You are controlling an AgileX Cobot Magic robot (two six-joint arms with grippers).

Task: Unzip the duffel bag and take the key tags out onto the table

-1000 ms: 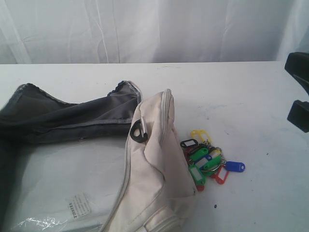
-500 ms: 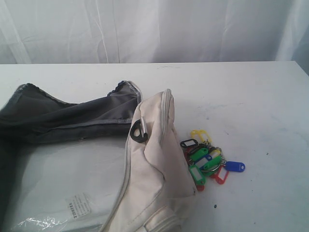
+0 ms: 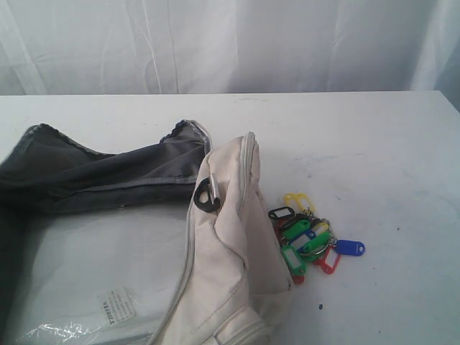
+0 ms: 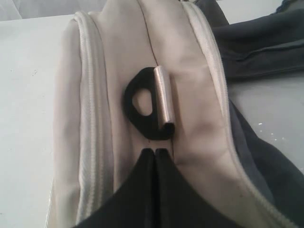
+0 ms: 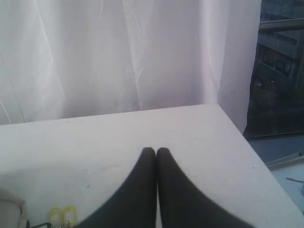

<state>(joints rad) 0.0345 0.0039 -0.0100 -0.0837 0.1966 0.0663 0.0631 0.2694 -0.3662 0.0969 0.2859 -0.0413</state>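
- Duffel bag [image 3: 230,244] is lying unzipped on the counter [image 3: 359,136], its mouth gaping wide enough that the dark lining [image 3: 108,176] is showing; the opening step appears to be done.
- Key tags [image 3: 310,238] are resting in a loose bunch on the bare counter, just beside the bag's cream end panel and outside it, which is where the task is asking for them.
- Left fingers [image 4: 145,166] are probably pinching a bit of the bag's fabric, pointing at the black D-ring clip [image 4: 140,107] on the bag's end; they are not gripping the clip.
- Right fingers [image 5: 148,164] are meeting tip to tip and carrying nothing, pointing across open counter toward the white curtain [image 5: 95,57], apart from the tags.
- Neither arm is appearing in the exterior view, probably because no further handling is being called for.
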